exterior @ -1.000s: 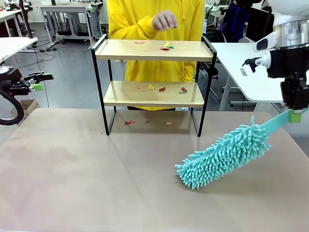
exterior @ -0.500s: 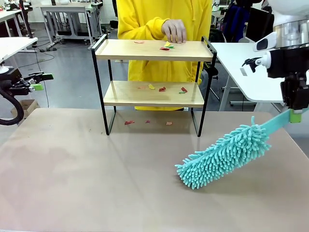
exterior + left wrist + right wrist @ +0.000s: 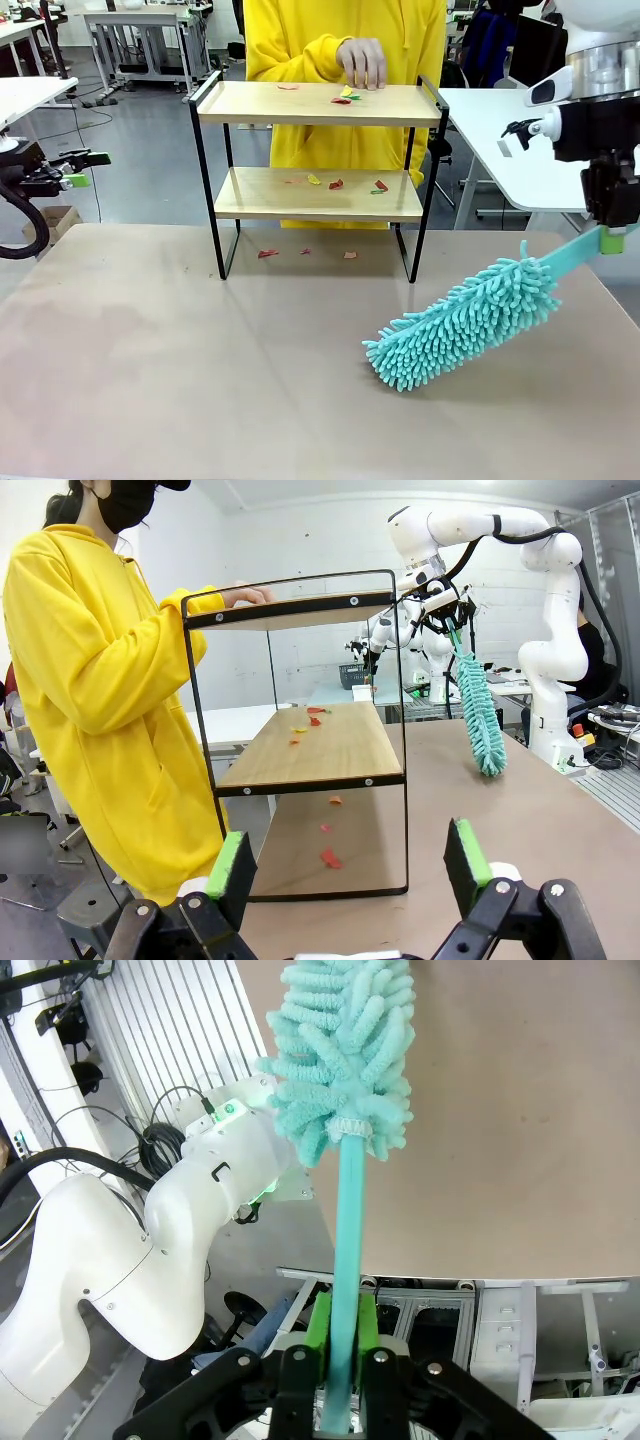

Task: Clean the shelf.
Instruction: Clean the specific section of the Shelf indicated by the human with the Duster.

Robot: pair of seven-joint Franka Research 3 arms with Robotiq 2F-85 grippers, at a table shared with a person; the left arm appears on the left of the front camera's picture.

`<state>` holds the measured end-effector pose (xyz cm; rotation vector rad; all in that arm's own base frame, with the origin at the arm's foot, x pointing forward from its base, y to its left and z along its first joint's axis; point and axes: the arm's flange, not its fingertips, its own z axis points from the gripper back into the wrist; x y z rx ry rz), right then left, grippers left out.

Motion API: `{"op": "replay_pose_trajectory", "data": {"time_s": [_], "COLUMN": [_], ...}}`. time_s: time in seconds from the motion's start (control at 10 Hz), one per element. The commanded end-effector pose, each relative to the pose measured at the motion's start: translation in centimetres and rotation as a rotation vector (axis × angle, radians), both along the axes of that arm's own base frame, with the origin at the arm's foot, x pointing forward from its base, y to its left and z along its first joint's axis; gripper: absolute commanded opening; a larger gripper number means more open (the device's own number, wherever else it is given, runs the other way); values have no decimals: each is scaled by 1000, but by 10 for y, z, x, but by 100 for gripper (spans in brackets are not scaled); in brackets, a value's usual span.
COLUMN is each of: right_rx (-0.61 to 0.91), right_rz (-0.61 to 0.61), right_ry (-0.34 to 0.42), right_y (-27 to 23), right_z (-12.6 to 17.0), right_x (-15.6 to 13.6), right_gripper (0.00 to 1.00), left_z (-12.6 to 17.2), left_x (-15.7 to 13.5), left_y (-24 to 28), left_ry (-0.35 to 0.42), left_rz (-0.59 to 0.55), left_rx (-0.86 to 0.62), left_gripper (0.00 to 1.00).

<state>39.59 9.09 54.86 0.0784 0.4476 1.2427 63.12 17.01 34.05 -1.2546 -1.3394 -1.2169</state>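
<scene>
The person's hand (image 3: 362, 62) has dropped onto the top of the shelf (image 3: 260, 196), while right of the shelf our right gripper (image 3: 340, 1325) pinches the duster (image 3: 465, 325) and our left gripper (image 3: 350, 860), spread wide, faces the shelf's left side.

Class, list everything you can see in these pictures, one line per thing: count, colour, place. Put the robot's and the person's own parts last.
Shelf: one, light wood boards in a black frame, far middle of the table.
Scraps: several, red, yellow and green, on the top board, the lower board and the table under the shelf.
Duster: one, teal, tilted, low over the table's right side.
Table: one, brown, under the shelf.
Hand: one, yellow sleeve, at the top board's far edge.
Left gripper: one, black with green pads, open, off the table's left side.
Right gripper: one, black with green pads, shut on the duster's handle.
</scene>
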Motion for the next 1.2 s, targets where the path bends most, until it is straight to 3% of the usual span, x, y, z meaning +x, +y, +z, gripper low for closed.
{"op": "replay_pose_trajectory", "data": {"time_s": [0.0,0.5,0.8,1.1], "right_rx": [-12,0,213,315], "right_rz": [1,0,-126,-248], "right_ry": [-5,0,-108,-218], "right_y": [-3,0,32,84], "right_z": [-1,0,58,102], "right_x": [-1,0,-17,-40], "right_gripper": [13,13,13,13], "left_z": [3,3,3,3], "left_x": [-1,-1,-1,-1], "left_y": [0,0,0,0], "left_ry": [-3,-3,-3,-3], "left_rz": [5,5,5,5], "left_rx": [5,5,5,5], "left_gripper": [100,100,100,100]}}
